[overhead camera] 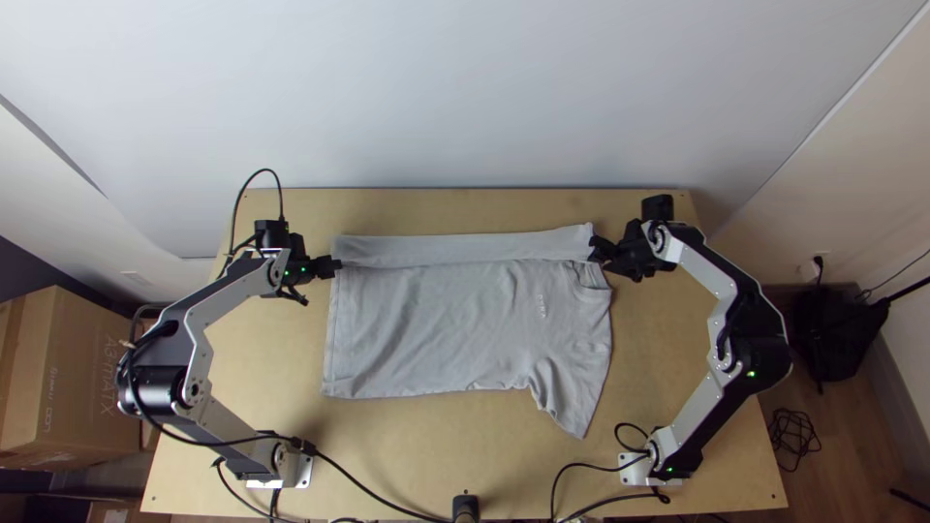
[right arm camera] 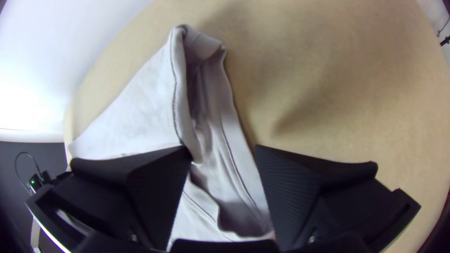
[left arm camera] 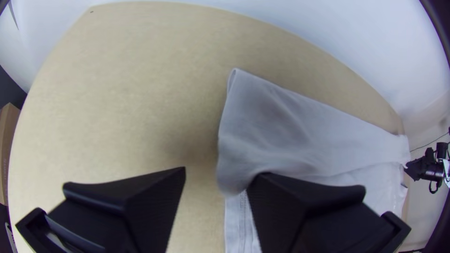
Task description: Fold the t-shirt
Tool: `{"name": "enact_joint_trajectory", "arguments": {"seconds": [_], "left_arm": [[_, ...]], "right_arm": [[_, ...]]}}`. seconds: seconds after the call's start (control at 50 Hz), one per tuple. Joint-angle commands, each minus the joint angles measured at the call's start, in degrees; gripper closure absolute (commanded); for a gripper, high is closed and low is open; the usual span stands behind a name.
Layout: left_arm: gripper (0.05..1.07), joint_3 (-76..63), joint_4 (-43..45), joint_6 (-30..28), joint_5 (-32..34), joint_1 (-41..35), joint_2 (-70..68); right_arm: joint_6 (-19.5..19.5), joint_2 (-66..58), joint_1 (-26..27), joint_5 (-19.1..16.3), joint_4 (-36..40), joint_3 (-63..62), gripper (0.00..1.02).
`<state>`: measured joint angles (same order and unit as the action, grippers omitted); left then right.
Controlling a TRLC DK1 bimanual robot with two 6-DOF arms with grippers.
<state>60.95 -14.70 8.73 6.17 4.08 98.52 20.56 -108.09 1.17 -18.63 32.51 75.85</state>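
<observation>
The largest thing before me is the white wall [overhead camera: 465,87], which rises behind the light wooden tabletop [overhead camera: 417,450]. On the tabletop lies the grey t-shirt [overhead camera: 436,329], mostly flat, with its hem toward my left side and its collar toward my right. At my left, beyond the tabletop, stands a cardboard box [overhead camera: 97,378], and at my right there is a black bag [overhead camera: 838,334]. Along the far side of the t-shirt, one long band [overhead camera: 465,250] is folded over the body. My left end effector [overhead camera: 336,267] is at the hem end of this band; its fingers are apart, and a cloth edge comes partly into the gap. My right end effector [overhead camera: 593,254] is at the other end, near the collar, also with fingers apart, and cloth lies between them. The near sleeve [overhead camera: 572,402] points to the near edge, lightly wrinkled. Smaller is the collar [overhead camera: 593,291], close to the band.
</observation>
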Motion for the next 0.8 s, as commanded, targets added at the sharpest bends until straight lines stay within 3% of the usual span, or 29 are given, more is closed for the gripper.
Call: {"name": "enact_joint_trajectory", "arguments": {"seconds": [0.0,0.12,0.38,0.54,0.62,0.7,0.78], "left_arm": [[0.18,-1.53,-1.82,-1.52,-0.55,2.16,-5.36],[0.12,-1.62,-5.96,-2.84,-0.37,4.27,-11.86],[0.12,-2.33,-13.43,-5.48,2.09,6.82,-23.81],[0.12,-2.06,-19.31,-5.92,7.98,7.61,-27.24],[0.12,-1.53,-22.57,-6.53,9.12,7.53,-28.38],[0.12,-1.97,-22.65,-6.27,9.29,6.82,-31.20],[0.12,-1.53,-24.32,-6.10,9.29,6.21,-32.60]], "right_arm": [[0.19,6.14,1.91,0.62,0.80,-2.99,0.13],[0.27,12.29,3.66,0.53,4.58,-6.25,0.05],[-2.19,26.36,5.25,0.00,20.22,-14.07,0.04],[-2.80,34.70,4.10,-1.41,25.67,-21.36,0.05],[-3.15,35.94,2.52,-1.32,32.00,-23.74,0.05],[-3.59,36.81,2.08,-1.41,35.69,-26.20,0.07],[-4.12,36.99,1.91,-1.41,36.92,-28.83,0.17]]}}
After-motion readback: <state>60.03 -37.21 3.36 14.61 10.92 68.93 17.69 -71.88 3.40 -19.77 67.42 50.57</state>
